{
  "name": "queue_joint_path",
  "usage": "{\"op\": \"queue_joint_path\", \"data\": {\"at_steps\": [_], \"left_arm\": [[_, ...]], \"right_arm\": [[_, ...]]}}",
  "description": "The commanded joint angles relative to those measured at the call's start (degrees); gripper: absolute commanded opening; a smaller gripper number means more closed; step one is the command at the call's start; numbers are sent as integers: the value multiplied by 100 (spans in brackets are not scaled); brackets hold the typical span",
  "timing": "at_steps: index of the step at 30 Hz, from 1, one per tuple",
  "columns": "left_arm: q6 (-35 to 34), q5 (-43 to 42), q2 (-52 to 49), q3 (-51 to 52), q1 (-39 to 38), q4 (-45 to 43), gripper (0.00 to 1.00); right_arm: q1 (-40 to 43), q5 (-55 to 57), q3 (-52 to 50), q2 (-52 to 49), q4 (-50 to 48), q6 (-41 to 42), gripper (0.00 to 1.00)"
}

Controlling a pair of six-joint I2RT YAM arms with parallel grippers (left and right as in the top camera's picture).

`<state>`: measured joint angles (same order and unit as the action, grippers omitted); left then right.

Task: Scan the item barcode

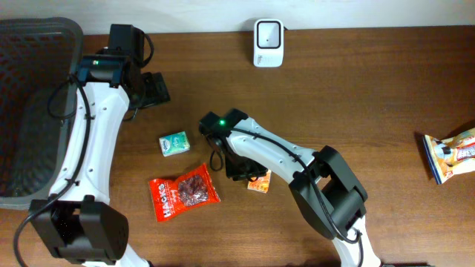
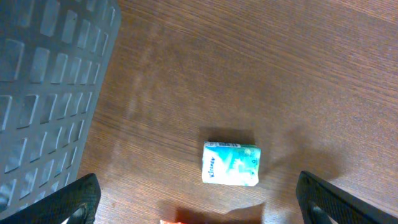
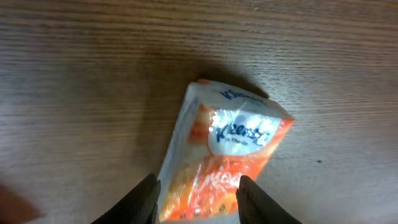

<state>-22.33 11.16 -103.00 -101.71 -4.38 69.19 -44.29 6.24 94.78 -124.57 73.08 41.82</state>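
Though the right gripper (image 3: 198, 196) was still closing on the orange Kleenex pack (image 3: 230, 143), the pack sat well apart from the barcode scanner (image 1: 268, 42) — carrying and scanning apparently remained; the left gripper (image 2: 199, 199) gaped, empty.

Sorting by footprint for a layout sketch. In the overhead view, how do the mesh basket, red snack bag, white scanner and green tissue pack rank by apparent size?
1. mesh basket, largest even though cropped by the frame
2. red snack bag
3. white scanner, though it may stand nearer the camera
4. green tissue pack, smallest
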Motion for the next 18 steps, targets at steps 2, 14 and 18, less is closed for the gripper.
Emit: {"op": "queue_joint_path", "data": {"at_steps": [2, 14, 18], "left_arm": [[-37, 59, -50, -66, 7, 4, 99], [-37, -409, -160, -57, 4, -13, 99], [-37, -612, -278, -28, 4, -9, 99]], "right_arm": [[4, 153, -448, 70, -286, 92, 37], [114, 192, 136, 72, 81, -4, 4], [363, -146, 715, 76, 282, -570, 4]]}}
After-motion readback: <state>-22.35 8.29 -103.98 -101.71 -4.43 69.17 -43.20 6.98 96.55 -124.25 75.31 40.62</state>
